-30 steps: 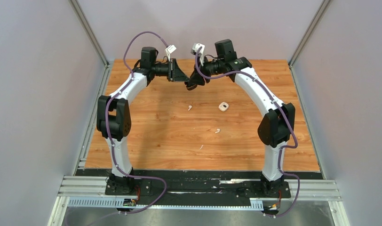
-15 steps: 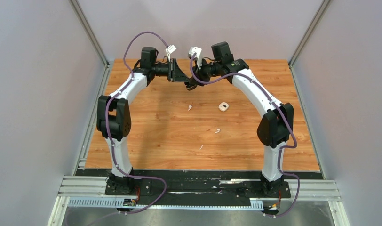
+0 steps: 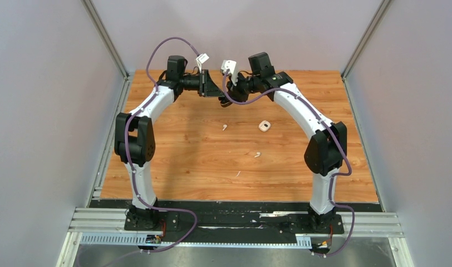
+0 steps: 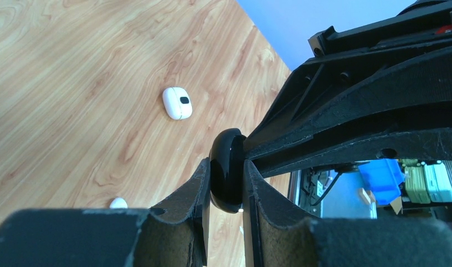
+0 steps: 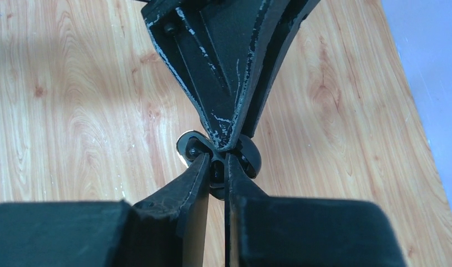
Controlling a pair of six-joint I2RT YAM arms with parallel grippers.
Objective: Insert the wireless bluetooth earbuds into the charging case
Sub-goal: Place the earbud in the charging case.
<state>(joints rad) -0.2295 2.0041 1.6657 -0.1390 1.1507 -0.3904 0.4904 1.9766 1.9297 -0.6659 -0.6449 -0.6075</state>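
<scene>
A small black charging case (image 4: 226,167) hangs in the air over the far part of the table, with my left gripper (image 4: 226,178) shut on it. My right gripper (image 5: 217,162) meets it head-on, its jaws closed to a narrow gap around a dark part of the case (image 5: 217,171). I cannot tell whether a bud sits between them. In the top view both grippers touch tips, left (image 3: 218,94) and right (image 3: 226,99). Two white earbuds (image 3: 224,127) (image 3: 257,154) lie loose on the wood. One white bud (image 4: 118,203) shows in the left wrist view.
A white charging case (image 3: 264,126) (image 4: 177,103) lies on the wooden table (image 3: 173,161), right of centre. A tiny white fleck (image 3: 238,173) lies nearer the front. Grey walls stand on both sides and behind. A black rail (image 3: 235,219) runs along the near edge.
My right gripper has stayed at the case held by the left gripper, and its jaws have narrowed. The left arm has stayed still.
</scene>
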